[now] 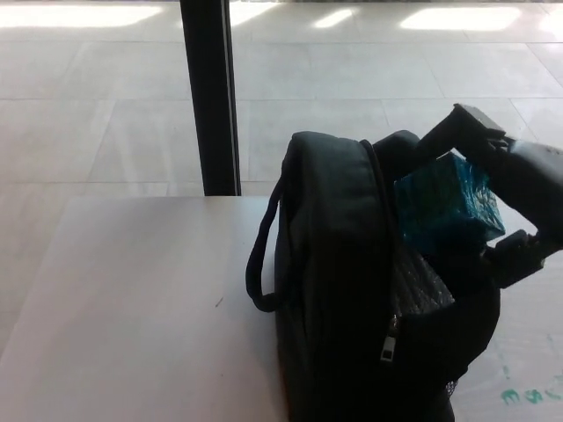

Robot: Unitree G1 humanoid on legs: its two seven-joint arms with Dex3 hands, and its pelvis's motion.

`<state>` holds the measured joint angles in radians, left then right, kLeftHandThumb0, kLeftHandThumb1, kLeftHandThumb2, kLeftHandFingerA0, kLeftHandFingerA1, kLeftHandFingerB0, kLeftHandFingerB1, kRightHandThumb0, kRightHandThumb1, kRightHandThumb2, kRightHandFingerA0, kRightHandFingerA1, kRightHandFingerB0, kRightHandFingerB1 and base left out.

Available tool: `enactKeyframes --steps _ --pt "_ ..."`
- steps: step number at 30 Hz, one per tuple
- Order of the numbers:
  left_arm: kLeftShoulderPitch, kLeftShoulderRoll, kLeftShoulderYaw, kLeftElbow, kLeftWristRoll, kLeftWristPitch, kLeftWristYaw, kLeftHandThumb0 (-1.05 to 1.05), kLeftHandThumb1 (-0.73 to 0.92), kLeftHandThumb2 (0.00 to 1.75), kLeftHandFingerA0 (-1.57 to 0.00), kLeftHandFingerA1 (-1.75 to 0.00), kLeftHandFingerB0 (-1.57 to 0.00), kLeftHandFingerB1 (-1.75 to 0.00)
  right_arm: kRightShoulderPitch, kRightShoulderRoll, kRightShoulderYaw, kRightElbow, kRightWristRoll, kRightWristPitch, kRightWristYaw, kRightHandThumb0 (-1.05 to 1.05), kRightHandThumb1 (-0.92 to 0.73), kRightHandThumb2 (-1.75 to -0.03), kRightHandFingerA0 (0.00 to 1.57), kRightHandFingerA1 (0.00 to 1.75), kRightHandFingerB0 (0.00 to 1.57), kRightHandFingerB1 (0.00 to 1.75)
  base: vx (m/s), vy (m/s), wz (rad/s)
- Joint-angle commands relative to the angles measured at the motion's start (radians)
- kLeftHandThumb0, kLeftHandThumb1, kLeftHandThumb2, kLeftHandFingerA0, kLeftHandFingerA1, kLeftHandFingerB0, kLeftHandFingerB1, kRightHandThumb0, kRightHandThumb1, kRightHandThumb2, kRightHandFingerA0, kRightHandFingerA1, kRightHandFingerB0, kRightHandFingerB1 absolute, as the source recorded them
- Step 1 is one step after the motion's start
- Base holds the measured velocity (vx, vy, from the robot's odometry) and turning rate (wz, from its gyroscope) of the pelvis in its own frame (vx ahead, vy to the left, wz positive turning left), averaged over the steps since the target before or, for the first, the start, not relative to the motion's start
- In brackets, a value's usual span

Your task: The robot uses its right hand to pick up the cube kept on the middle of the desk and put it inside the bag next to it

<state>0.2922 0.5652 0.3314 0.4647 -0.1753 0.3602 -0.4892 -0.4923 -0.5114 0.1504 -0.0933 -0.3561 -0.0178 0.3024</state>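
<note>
Right hand point(506, 207) closed on the cube point(447, 211), coming in from picture right. One finger point(457, 127) over the cube's top, another point(519, 255) under its lower right edge. Cube off the table, hanging at the mouth of the bag point(369, 281), low corner just at or inside the rim; cannot tell if touching the lining. Left hand not in view.

Cube: teal, with a glossy, crinkled-looking surface, maybe wrapped; probably light and stiff enough to take a firm pinch, likely a bit slippery. Opposite flat faces look like the best hold, as gripped now. No sign of fragility.

Bag: black soft fabric, standing upright, zipper point(388, 338) open, pale quilted lining showing inside. Walls look floppy, so the opening could fold or shift if pushed. Carry loop point(258, 264) on the left side, clear of the work. Judgement: place step nearly done, release still to come.

Table point(132, 316): plain pale top, matte, small dark speck left of the bag, green marks at lower right corner. Beyond it, a pale tiled floor point(106, 105) with bright light patches and a black vertical post point(211, 88) behind the table edge.
</note>
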Motion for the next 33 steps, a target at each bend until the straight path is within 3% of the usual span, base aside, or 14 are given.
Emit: enactKeyframes --steps 1,2,9,19,20,21,22,24,25,26,27,28,29,33 --pt "0.013 0.015 0.005 -0.03 -0.003 0.025 -0.002 -0.65 0.6 0.96 -0.34 -0.61 -0.27 -0.52 -0.03 0.009 0.031 0.044 -0.04 -0.027 -0.005 -0.24 -0.48 -1.17 1.18 1.39 1.01 1.27 0.0 0.0 0.0" --pt "0.016 0.016 0.004 -0.038 -0.003 0.028 -0.004 -0.65 0.61 0.96 -0.33 -0.61 -0.27 -0.52 -0.04 0.016 0.041 0.051 -0.047 -0.031 -0.008 -0.16 -0.48 -1.19 0.87 1.75 0.74 1.61 0.0 0.0 0.0" --pt "0.018 0.013 0.004 -0.043 0.001 0.023 0.002 -0.64 0.59 0.97 -0.38 -0.63 -0.28 -0.52 -0.141 0.067 0.118 0.047 -0.099 0.026 0.02 -0.21 -0.59 -0.92 0.87 1.75 0.71 1.58 0.0 0.0 0.0" --pt "0.019 0.018 0.009 -0.046 -0.001 0.022 -0.003 -0.62 0.58 0.97 -0.39 -0.65 -0.29 -0.53 -0.256 0.046 0.207 0.123 -0.224 0.014 0.035 -0.24 -0.56 -0.94 0.88 1.75 0.7 1.65 0.0 0.0 0.0" --pt "0.009 0.02 0.003 -0.02 0.003 0.012 -0.008 -0.59 0.73 0.62 -0.35 -0.55 -0.36 -0.42 -0.294 0.005 0.26 0.109 -0.3 0.055 0.132 -0.21 -0.54 -0.91 0.88 1.75 0.76 1.53 0.0 0.0 0.0" --pt "0.008 0.02 0.003 -0.02 0.003 0.012 -0.008 -0.59 0.73 0.62 -0.35 -0.55 -0.36 -0.42 -0.295 0.004 0.262 0.108 -0.301 0.057 0.132 -0.21 -0.54 -0.91 0.88 1.75 0.76 1.53 0.0 0.0 0.0" --pt "0.007 0.02 0.002 -0.015 0.005 0.008 -0.007 -0.6 0.73 0.62 -0.36 -0.55 -0.37 -0.43 -0.302 -0.006 0.275 0.102 -0.311 0.07 0.161 -0.22 -0.56 -0.83 0.88 1.75 0.85 1.14 0.0 0.0 0.0" --pt "0.005 0.021 0.001 -0.008 0.008 0.003 -0.006 -0.6 0.73 0.62 -0.36 -0.55 -0.37 -0.43 -0.312 -0.021 0.296 0.093 -0.327 0.091 0.205 -0.22 -0.56 -0.83 0.88 1.75 0.85 1.14 0.0 0.0 0.0" --pt "0.011 0.024 -0.005 -0.016 0.015 -0.007 -0.008 -0.67 0.6 0.96 -0.36 -0.62 -0.27 -0.52 -0.305 -0.046 0.316 0.078 -0.344 0.107 0.265 -0.29 -0.65 -0.67 0.88 1.54 0.81 0.68 0.0 0.0 0.0" --pt "0.011 0.024 -0.006 -0.015 0.014 -0.007 -0.008 -0.67 0.6 0.96 -0.36 -0.62 -0.27 -0.52 -0.306 -0.047 0.318 0.076 -0.344 0.111 0.267 -0.29 -0.65 -0.67 0.88 1.54 0.81 0.68 0.0 0.0 0.0" --pt "0.011 0.024 -0.003 -0.02 0.008 0.004 -0.012 -0.61 0.73 0.63 -0.33 -0.55 -0.34 -0.43 -0.328 -0.073 0.359 0.068 -0.377 0.176 0.41 -0.39 -0.61 -0.59 0.55 0.94 0.24 0.33 0.0 0.0 0.0" --pt "0.014 0.023 -0.003 -0.024 0.009 0.001 -0.011 -0.66 0.6 0.95 -0.34 -0.62 -0.27 -0.52 -0.337 -0.086 0.377 0.065 -0.39 0.199 0.471 -0.47 -0.56 -0.57 0.14 0.52 0.02 0.28 0.0 0.0 0.0" --pt "0.017 0.022 -0.002 -0.033 0.008 0.005 -0.009 -0.66 0.6 0.95 -0.33 -0.61 -0.27 -0.52 -0.342 -0.099 0.393 0.065 -0.408 0.207 0.511 -0.71 -0.37 -0.69 0.0 0.08 0.0 0.0 0.0 0.0 0.0" --pt "0.027 0.022 -0.001 -0.053 0.005 0.011 -0.013 -0.66 0.6 0.94 -0.3 -0.6 -0.27 -0.52 -0.329 -0.129 0.39 0.061 -0.415 0.198 0.514 -0.76 -0.39 -0.66 0.0 0.0 0.0 0.0 0.0 0.0 0.0"
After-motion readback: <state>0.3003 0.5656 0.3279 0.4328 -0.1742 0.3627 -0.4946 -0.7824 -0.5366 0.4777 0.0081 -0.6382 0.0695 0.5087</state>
